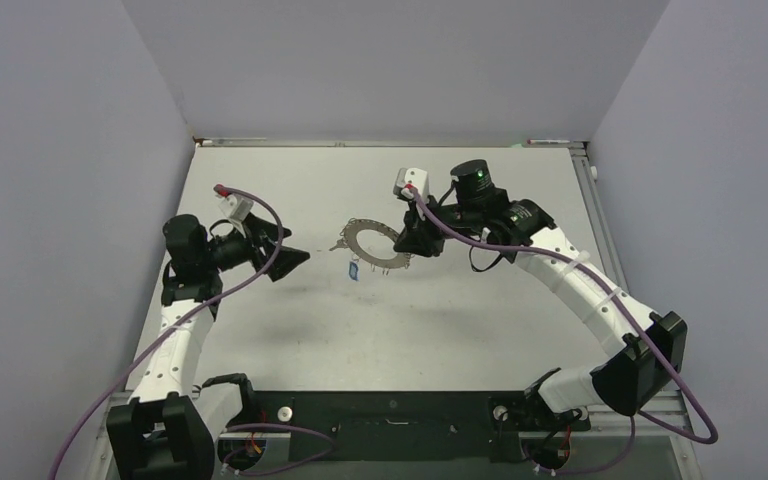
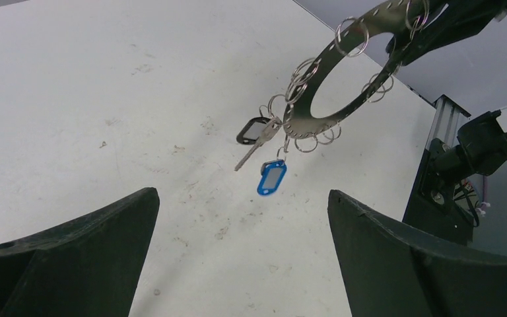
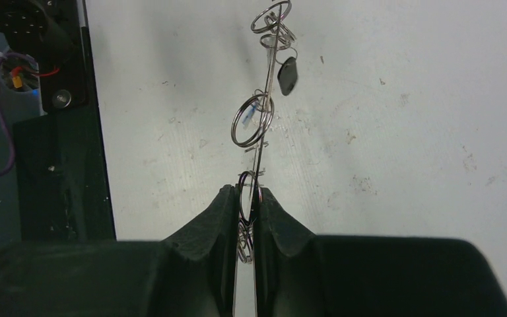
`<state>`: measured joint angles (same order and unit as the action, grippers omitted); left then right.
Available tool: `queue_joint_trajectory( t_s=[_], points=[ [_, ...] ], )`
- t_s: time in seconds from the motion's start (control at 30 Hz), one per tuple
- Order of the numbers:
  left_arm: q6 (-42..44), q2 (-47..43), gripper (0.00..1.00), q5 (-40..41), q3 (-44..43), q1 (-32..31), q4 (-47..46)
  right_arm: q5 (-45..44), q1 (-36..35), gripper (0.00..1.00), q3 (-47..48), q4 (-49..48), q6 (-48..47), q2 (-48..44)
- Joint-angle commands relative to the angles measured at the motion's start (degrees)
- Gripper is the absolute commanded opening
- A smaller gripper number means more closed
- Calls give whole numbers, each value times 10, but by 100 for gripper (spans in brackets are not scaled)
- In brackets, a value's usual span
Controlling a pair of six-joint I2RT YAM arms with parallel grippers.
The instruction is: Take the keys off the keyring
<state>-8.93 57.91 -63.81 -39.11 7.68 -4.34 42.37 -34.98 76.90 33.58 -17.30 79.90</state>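
The keyring (image 1: 373,243) is a flat grey ring with wire loops on its rim, held above the table. My right gripper (image 1: 408,243) is shut on its right rim; in the right wrist view the ring (image 3: 262,135) runs edge-on out of the gripper (image 3: 246,198). The key and tags hang from the ring's left side in the left wrist view: a silvery key (image 2: 253,149), a black tag (image 2: 251,130) and a blue tag (image 2: 272,177). The blue one also shows from above (image 1: 357,270). My left gripper (image 1: 295,261) is open and empty, left of the ring and apart from it (image 2: 243,195).
Grey walls close in the table on three sides. A metal rail (image 1: 592,200) runs along the right edge. A black base plate (image 1: 390,410) with both arm bases lies at the near edge. The right arm's base (image 2: 465,158) shows in the left wrist view.
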Motion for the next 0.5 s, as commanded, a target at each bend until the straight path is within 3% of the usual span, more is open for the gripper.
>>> queue_joint_trajectory(
  t_s=[0.0,0.1,0.17,0.27,0.37,0.47],
  points=[
    [-22,-8,98,-33,38,3,-172,70,18,5,37,10,-9,-34],
    [26,18,100,-42,18,-4,-115,82,20,5,53,29,-19,-30],
    [154,20,100,-43,-9,-32,-9,92,21,5,62,37,-21,-27],
    [268,5,100,-22,-19,-106,102,105,22,5,81,49,-22,-18],
    [304,8,100,-23,-20,-141,127,122,24,5,89,61,-29,-11],
    [288,21,93,-26,-18,-143,93,132,26,5,88,62,-30,-10]
  ],
)
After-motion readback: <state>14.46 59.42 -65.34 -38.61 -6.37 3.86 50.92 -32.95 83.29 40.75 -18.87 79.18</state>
